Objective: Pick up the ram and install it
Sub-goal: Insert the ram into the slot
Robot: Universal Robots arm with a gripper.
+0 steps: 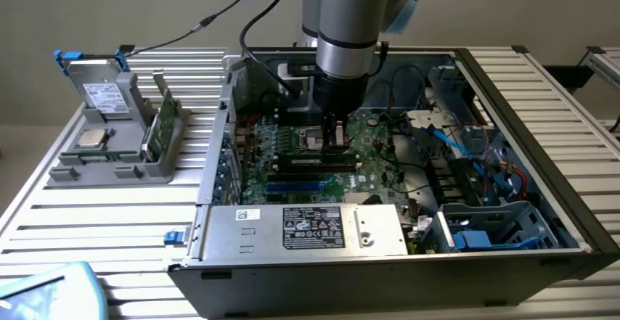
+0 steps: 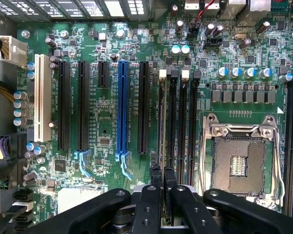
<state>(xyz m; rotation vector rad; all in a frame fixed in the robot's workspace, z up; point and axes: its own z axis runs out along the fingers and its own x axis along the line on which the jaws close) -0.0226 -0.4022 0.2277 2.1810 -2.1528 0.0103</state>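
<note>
Your arm (image 1: 349,15) stands lowered into the open case (image 1: 571,211) on the slatted worktop (image 1: 97,218), with its fingers (image 2: 170,192) drawn nearly together on the ram (image 2: 161,122). In the wrist view the ram shows edge-on. It is a thin strip running out from the fingertips, in line with the memory slot just beside the black expansion slot (image 2: 143,107) and near the open processor socket (image 2: 239,161). You cannot tell whether it sits in the slot. At the exterior view's left, well apart from the case, a grey holder (image 1: 107,167) carries a drive (image 1: 102,95), a silver chip (image 1: 92,138) and an upright green board (image 1: 165,120).
</note>
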